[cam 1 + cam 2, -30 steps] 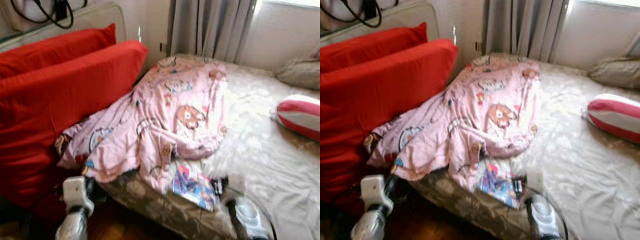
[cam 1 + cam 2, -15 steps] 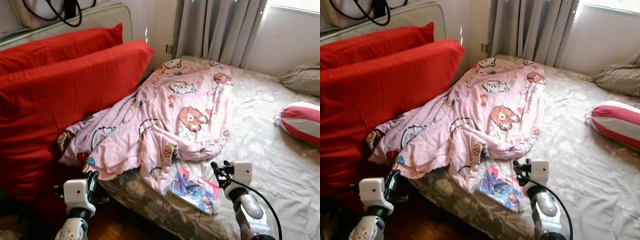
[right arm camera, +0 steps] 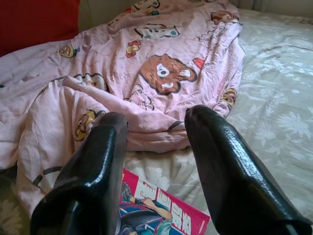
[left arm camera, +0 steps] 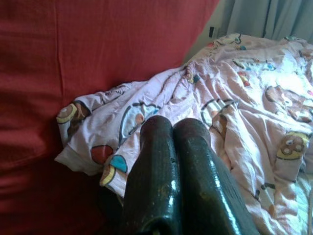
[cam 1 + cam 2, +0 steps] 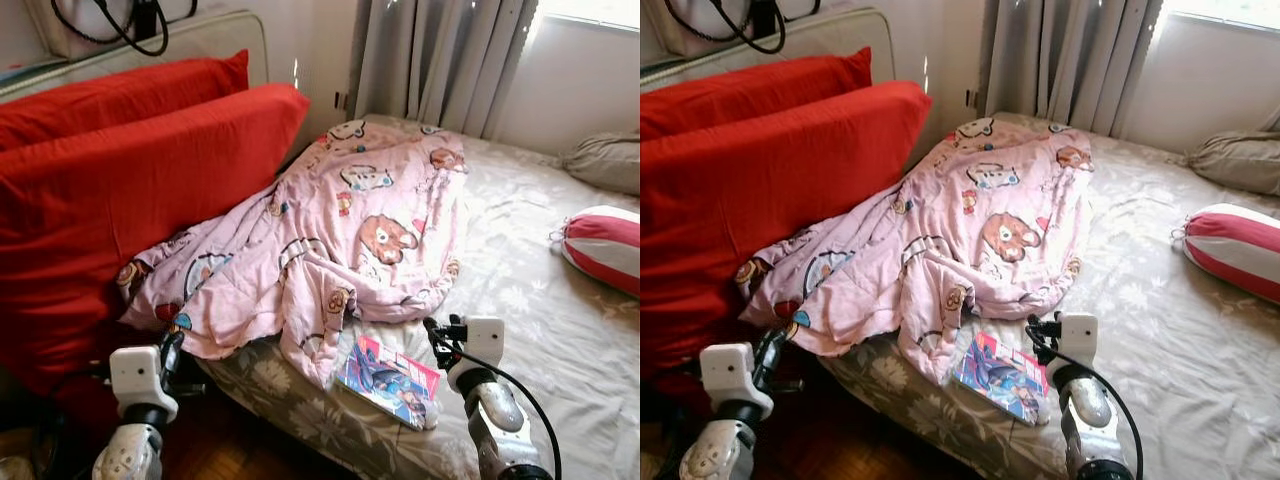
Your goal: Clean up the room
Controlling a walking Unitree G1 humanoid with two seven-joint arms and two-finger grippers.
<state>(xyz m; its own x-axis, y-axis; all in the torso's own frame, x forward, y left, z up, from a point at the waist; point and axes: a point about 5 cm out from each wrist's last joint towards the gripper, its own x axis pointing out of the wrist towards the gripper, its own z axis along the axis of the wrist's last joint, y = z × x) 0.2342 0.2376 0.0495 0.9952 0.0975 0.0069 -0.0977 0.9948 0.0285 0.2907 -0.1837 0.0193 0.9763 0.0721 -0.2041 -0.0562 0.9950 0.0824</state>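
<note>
Two large red cushions (image 5: 140, 190) are stood on edge at the far left, leaned against a pale headboard (image 5: 200, 40) on which black cables are draped. At the near left, the left gripper (image 5: 172, 350) is held low beside the bed's edge, just in front of the lower cushion; in the left wrist view its two black fingers (image 4: 156, 166) are seen pressed together, closed on nothing, and pointed at the hem of the blanket.

A pink cartoon-print blanket (image 5: 340, 240) is found crumpled across the left half of the bed (image 5: 530, 260), its left edge bunched against the cushions and its near edge hung over the mattress side. A colourful magazine (image 5: 388, 380) is laid flat on the floral sheet just in front of the blanket's near fold, close to the mattress edge.

The right gripper (image 5: 440, 335) is held just right of the magazine, above the sheet; in the right wrist view its fingers (image 3: 222, 161) are seen spread apart, with the blanket's fold and a corner of the magazine between them and nothing gripped.

At the far right a red-and-white striped bolster (image 5: 603, 248) is rested on the bed, with a grey-beige pillow (image 5: 605, 160) farther back. Grey curtains (image 5: 440, 60) are hung behind the bed.
</note>
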